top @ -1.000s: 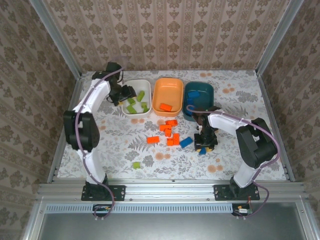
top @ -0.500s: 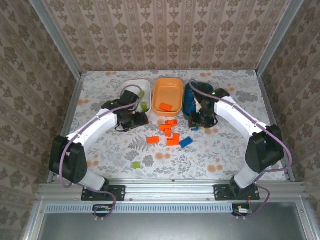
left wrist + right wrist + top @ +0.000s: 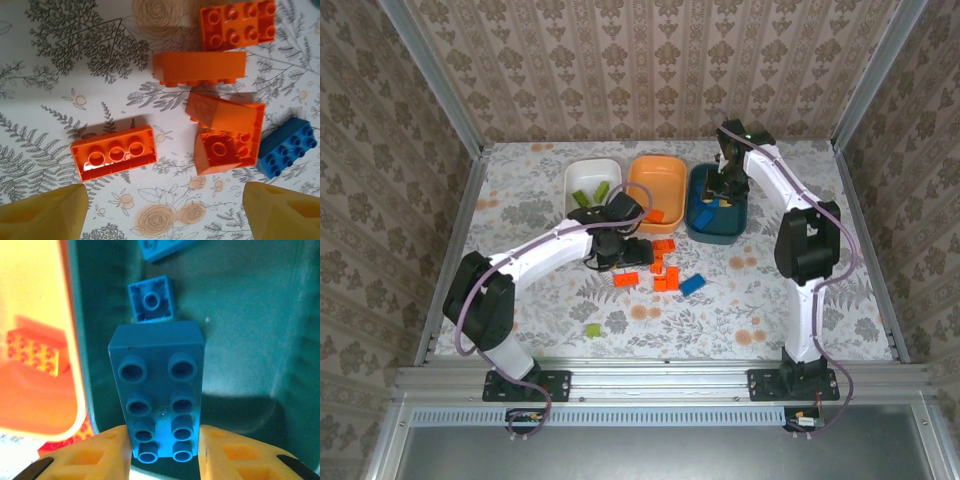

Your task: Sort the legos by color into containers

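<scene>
Legos sit partly out of sight: in the top view the left arm (image 3: pixel 540 250) crosses the near end of the white tub (image 3: pixel 582 172), covering some of the lime green bricks (image 3: pixel 603 188) inside. The right gripper (image 3: pixel 730 182) hangs over the dark teal tub (image 3: pixel 720 232) and hides part of its contents. From the right wrist, that gripper is clamped on a long blue brick (image 3: pixel 157 385), a two-by-four block with round studs, over the tub's glossy inside. Beyond it a small square blue brick (image 3: pixel 151 301) lies underside up, and another blue piece (image 3: pixel 160 247) is cut off by the upper edge. An orange brick (image 3: pixel 32 352) in the orange tub (image 3: pixel 75 365) is blurred. The left gripper (image 3: pixel 165 212) is spread wide and grasps nothing, its yellow fingers (image 3: pixel 45 212) cropped at the bottom. It hangs above smooth plastic orange bricks (image 3: pixel 200 70) and a loose blue brick (image 3: pixel 287 150) on the flower-printed tablecloth (image 3: pixel 75 65). A lone green brick (image 3: pixel 592 330) lies nearer the bases.
</scene>
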`<action>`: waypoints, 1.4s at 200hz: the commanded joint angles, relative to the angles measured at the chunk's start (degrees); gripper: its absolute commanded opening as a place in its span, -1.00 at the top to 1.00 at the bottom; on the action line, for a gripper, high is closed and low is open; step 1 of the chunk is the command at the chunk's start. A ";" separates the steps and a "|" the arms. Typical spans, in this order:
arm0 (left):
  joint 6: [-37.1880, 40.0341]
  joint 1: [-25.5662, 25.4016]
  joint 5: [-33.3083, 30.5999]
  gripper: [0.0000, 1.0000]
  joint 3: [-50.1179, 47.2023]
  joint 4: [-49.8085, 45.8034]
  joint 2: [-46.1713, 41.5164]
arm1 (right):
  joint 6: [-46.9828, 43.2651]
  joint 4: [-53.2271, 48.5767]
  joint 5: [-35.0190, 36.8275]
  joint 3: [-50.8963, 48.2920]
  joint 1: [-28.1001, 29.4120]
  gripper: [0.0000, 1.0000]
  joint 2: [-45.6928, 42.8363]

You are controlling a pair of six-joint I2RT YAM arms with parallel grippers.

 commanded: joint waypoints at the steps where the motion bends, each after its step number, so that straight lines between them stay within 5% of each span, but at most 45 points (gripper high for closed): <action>1: 1.89 -0.09 -0.39 -0.67 2.30 -3.10 0.07 | -0.87 -4.37 1.08 5.29 -1.20 0.25 3.93; 61: 1.99 1.03 0.29 -0.72 0.56 -3.55 -0.54 | -1.57 -5.36 2.85 6.24 -3.51 0.15 7.04; 88: 2.08 1.82 1.42 -0.72 0.67 -2.97 0.00 | -1.17 -5.43 1.75 6.70 -3.51 -0.10 7.00; 135: 3.14 2.00 1.74 -0.73 0.89 -3.28 0.32 | -0.67 -5.26 1.49 4.57 -1.89 -0.18 1.11; 174: 3.09 4.61 0.50 -0.73 -1.28 -3.44 -2.59 | 0.89 -1.97 -2.47 -8.42 6.39 -0.35 -10.41; 206: 0.71 11.95 2.82 -0.73 -8.26 -0.02 -8.73 | 5.87 1.49 -5.40 -19.71 15.27 -0.55 -15.91; 246: 0.82 16.65 3.31 -0.73 -11.38 -0.20 -13.36 | 8.47 1.88 -4.43 -19.35 23.65 -0.74 -11.54; 280: -0.42 16.62 2.52 -0.74 -13.11 -0.51 -16.15 | 9.11 0.75 -1.35 -15.99 25.32 -0.75 -6.65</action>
